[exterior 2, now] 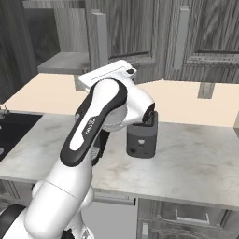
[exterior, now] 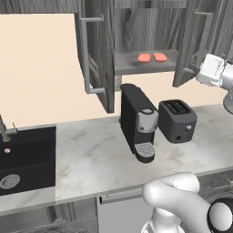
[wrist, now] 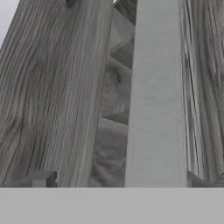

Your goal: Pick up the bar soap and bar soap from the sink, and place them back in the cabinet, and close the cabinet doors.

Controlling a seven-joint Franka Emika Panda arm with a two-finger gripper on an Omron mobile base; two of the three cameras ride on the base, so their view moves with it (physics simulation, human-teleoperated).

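At the bottom of the left base view the white arm [exterior: 182,205] curves up from the lower right. Just beyond it the marble desk [exterior: 91,159] runs across the frame, with the black sink [exterior: 27,159] set into its left end, the round drain at lower left. On the desk near centre stand a coffee machine [exterior: 138,122] and, just to its right, a toaster [exterior: 177,120], apart from each other. Farther back, at the top centre, the cabinet [exterior: 136,68] stands with both doors [exterior: 98,50] swung open; the two bar soaps [exterior: 152,57] lie side by side on its shelf. In the hand view the gripper [wrist: 116,180] sits right against a door's grey handle bar [wrist: 157,96]; whether it is apart or together I cannot tell.
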